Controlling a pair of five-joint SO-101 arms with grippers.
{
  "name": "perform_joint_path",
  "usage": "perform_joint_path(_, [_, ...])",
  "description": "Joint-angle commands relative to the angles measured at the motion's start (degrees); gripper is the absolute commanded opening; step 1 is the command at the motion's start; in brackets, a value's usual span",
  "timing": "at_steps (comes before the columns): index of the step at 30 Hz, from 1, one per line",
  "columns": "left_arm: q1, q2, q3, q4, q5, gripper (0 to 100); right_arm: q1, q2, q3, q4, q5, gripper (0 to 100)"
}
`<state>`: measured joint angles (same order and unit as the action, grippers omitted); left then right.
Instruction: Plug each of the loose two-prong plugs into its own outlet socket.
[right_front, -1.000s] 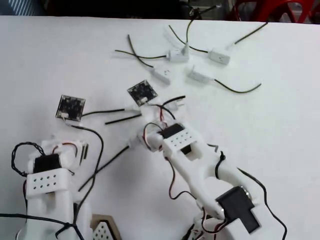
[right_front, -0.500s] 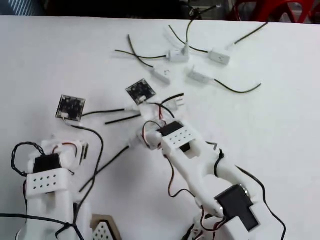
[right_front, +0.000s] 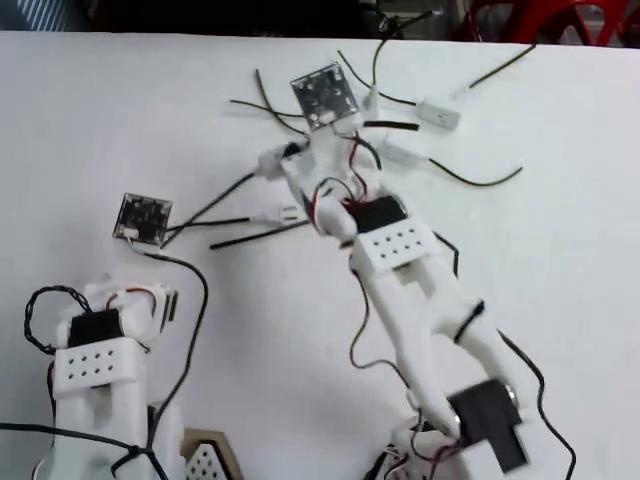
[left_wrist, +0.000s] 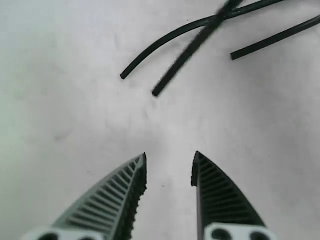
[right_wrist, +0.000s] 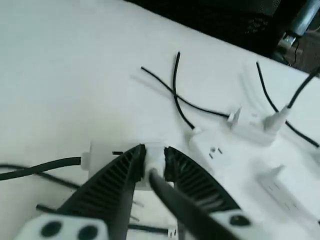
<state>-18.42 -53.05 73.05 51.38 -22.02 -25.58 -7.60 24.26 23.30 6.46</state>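
Pincer of right arm (right_wrist: 155, 149) clamps plug (right_wrist: 100, 152).

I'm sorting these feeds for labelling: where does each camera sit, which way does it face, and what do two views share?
High view: fixed above the table, looking down; both arms show, left arm near, right arm outstretched.
Left wrist view: on the left wrist, facing tabletop and black wires; the left pincer shows, open.
Right wrist view: on the right wrist, facing across the table toward sockets; the right pincer clamps a white plug.
Shared: high and right wrist views show that plug.
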Motion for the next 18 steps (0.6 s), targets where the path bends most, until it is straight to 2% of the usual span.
perform_joint_path(1, [-0.3, -1.2, -0.5, -0.8, 0.1, 16, 0.6, 5.9, -5.7, -8.7, -0.1, 1.9])
perform_joint_path(3, [-0.3, -1.2, -0.5, -0.8, 0.1, 16, 0.7, 10.7, -8.7, -9.7, -0.4, 5.0])
perform_joint_path(7, [-0.3, -1.2, -0.4, -0.9, 0.1, 16, 0.7, 17.6, -14.3, -6.6, -6.9, 22.6])
perform_joint_path(9, [-0.3, -1.2, -0.4, -0.9, 0.1, 16, 0.4, 18.4, -16.5, -2.7, -7.3, 29.6])
perform_joint_path(12, [-0.3, -1.2, -0.3, -0.9, 0.1, 16, 0.3, 16.4, -18.4, 2.9, -7.1, 30.0])
perform_joint_path(18, [-0.3, -1.2, -0.3, -1.0, 0.1, 16, 3.1, 7.2, -18.9, 17.0, -6.9, 23.7])
